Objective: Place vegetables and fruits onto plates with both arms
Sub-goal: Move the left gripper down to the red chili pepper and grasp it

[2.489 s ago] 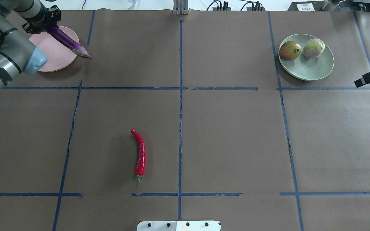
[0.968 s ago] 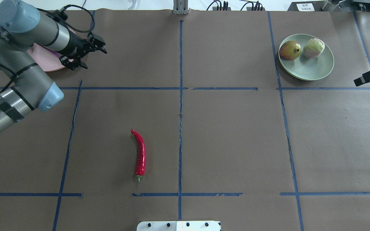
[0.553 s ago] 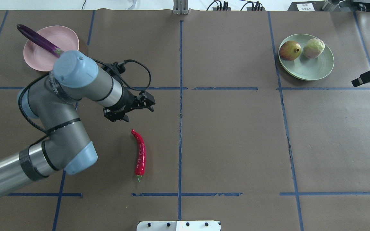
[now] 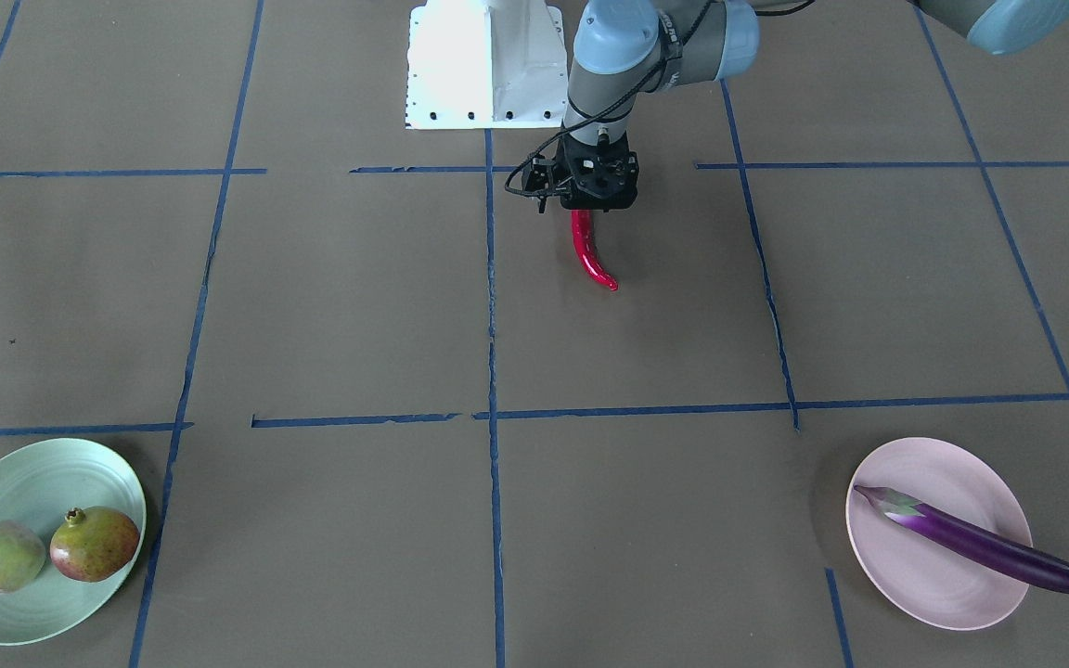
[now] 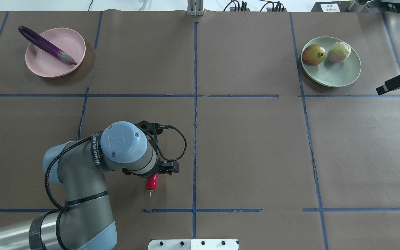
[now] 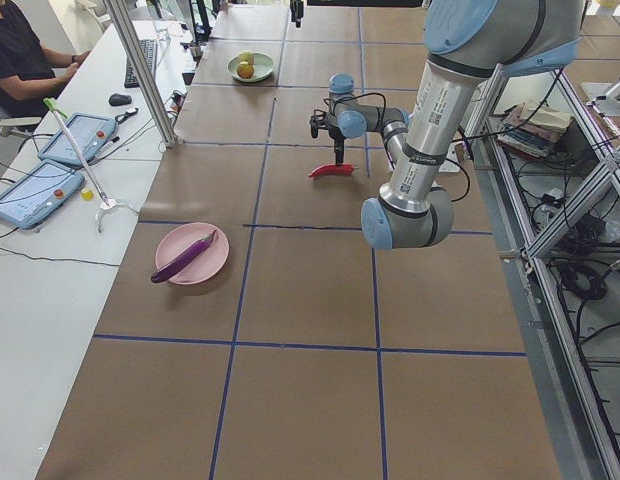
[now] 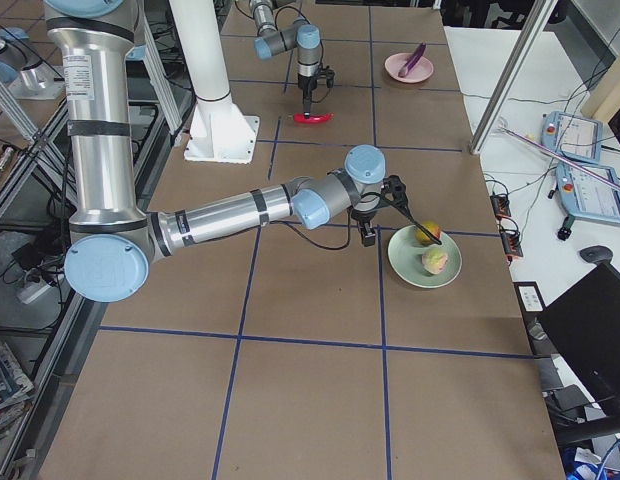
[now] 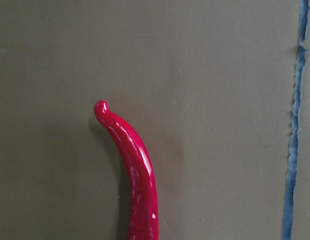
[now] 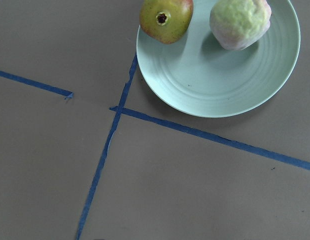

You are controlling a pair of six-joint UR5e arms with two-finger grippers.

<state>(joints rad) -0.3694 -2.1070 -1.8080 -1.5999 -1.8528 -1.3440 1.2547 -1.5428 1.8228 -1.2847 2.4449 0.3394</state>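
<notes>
The red chili pepper (image 4: 590, 255) lies on the brown paper near the robot's base. My left gripper (image 4: 593, 206) points straight down over its tip half, jaws open on either side; only the stem end (image 5: 151, 183) shows under it from overhead. The left wrist view shows the chili's curved tip (image 8: 137, 175) and no fingers. The purple eggplant (image 5: 45, 44) lies across the pink plate (image 5: 47, 66). The pomegranate (image 5: 313, 54) and the pale green fruit (image 5: 339, 52) sit on the mint green plate (image 5: 339, 74). My right gripper (image 5: 398, 82) hovers beside that plate; it is open.
The white base block (image 4: 483, 65) stands just behind the chili. Blue tape lines divide the brown paper into squares. An operator's desk with tablets (image 6: 50, 165) runs along the far table side.
My left gripper let go of the eggplant on the pink plate, swung back across the table and came down over the chili. The right gripper barely shifted.
</notes>
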